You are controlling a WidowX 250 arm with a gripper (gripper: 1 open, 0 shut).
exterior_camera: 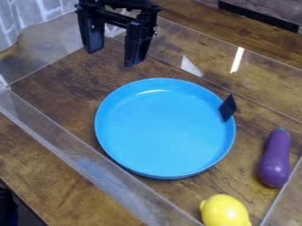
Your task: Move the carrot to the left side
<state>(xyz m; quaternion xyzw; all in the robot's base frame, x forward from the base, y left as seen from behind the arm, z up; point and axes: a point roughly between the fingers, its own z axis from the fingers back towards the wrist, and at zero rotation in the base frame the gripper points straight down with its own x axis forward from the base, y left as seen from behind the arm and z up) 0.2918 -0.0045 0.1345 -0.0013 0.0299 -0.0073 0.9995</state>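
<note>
No carrot shows in this view; it is hidden or out of frame. My black gripper (115,46) hangs over the far left part of the wooden table (53,97), behind the blue plate (141,146). Its two fingers (138,48) stand apart and open, with nothing between them. The plate looks empty.
A purple eggplant (276,157) lies at the right, beside the plate. A yellow lemon (224,212) sits at the front right. A small dark block (228,107) stands at the plate's right rim. Clear plastic walls (59,146) fence the table at left and front.
</note>
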